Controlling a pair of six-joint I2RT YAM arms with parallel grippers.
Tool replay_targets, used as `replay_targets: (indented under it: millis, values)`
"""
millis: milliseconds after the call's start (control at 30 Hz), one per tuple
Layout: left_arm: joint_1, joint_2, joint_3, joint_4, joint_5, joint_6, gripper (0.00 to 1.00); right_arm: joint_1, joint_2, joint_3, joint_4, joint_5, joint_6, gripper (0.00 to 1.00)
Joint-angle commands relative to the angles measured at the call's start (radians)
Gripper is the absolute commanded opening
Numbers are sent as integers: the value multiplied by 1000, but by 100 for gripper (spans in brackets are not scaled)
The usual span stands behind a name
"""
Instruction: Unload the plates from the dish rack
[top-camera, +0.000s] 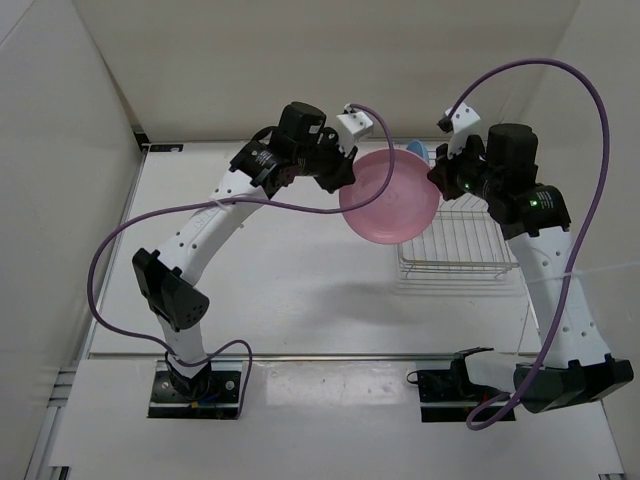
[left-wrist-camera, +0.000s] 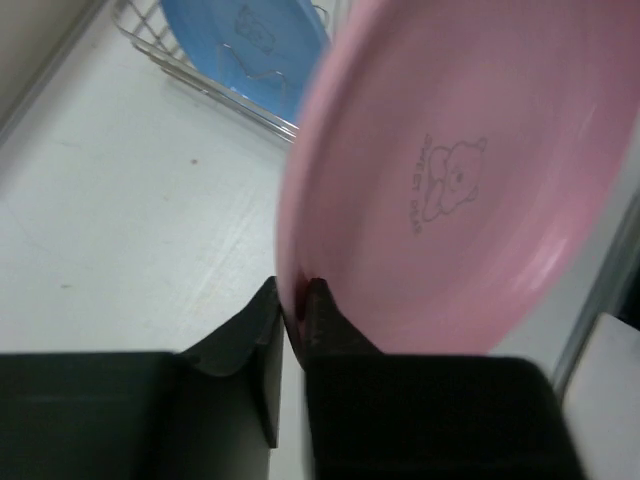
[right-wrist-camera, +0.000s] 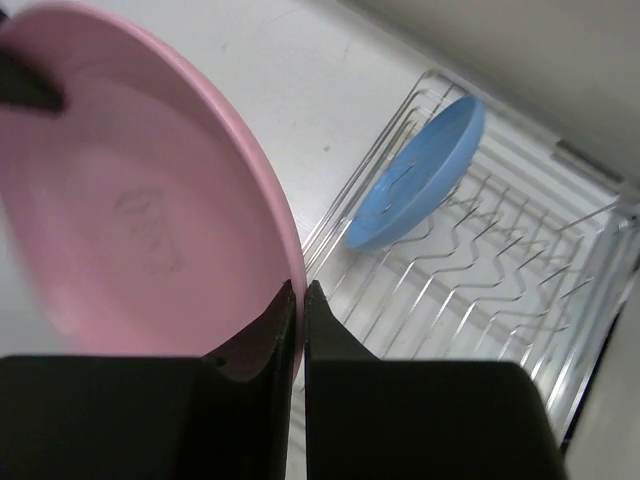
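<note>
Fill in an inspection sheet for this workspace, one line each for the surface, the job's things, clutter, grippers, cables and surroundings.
Surface: white table, bare apart from the rack.
Job's things: pink plate is out of the rack, held in the air at its left side; blue plate stands tilted in a slot at one end of the dish rack.
Clutter: nothing seen.
Grippers: left gripper is shut on the pink plate's rim; right gripper is shut on the opposite rim.
Cables: one purple cable loops beside the left arm; a second purple cable arcs over the right arm.
Surroundings: plain white walls at left, back and right.
</note>
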Motion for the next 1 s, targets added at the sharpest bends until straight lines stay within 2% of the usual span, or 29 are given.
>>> replay_targets:
  millis: [0, 133, 233, 267, 300, 333, 367, 400, 467, 533, 633, 733, 867, 967]
  values:
    - [-3, -46, 39, 1, -32, 9, 11, -2, -30, -12, 36, -8, 8, 1]
    - [-3, -46, 39, 10, -32, -1, 11, -2, -30, -12, 36, -17, 8, 1]
    - [-3, -46, 2, 22, -32, -10, 11, -2, -30, -26, 46, -17, 8, 16]
    - [-3, -60, -15, 34, -32, -10, 11, -2, -30, -39, 58, -17, 8, 24]
    - [-3, -74, -54, 34, -32, -19, 11, -2, -30, -55, 58, 5, 8, 33]
    - [-3, -83, -80, 43, -32, -19, 11, -2, -30, -64, 68, 17, 8, 47]
    - [-3, -94, -110, 44, -32, -19, 11, -2, -30, -73, 82, 35, 8, 88]
    - [26, -117, -177, 54, -7, -19, 11, -2, -30, -84, 98, 61, 8, 100]
    - [63, -143, -249, 66, 21, -19, 11, -2, -21, -84, 116, 186, 32, 100]
    - [133, -189, -385, 85, 84, -19, 11, -12, -21, -93, 125, 229, 43, 100]
    - [216, -236, -552, 108, 190, -1, 11, -22, -35, -102, 125, 219, 43, 100]
    - [239, -236, -663, 117, 207, 13, 11, -22, -56, -113, 125, 197, 52, 100]
    - [250, -174, -730, 133, 196, 13, 11, -22, -56, -113, 125, 187, 52, 100]
    - [261, -83, -730, 114, 250, 13, 11, -22, -56, -113, 125, 187, 52, 100]
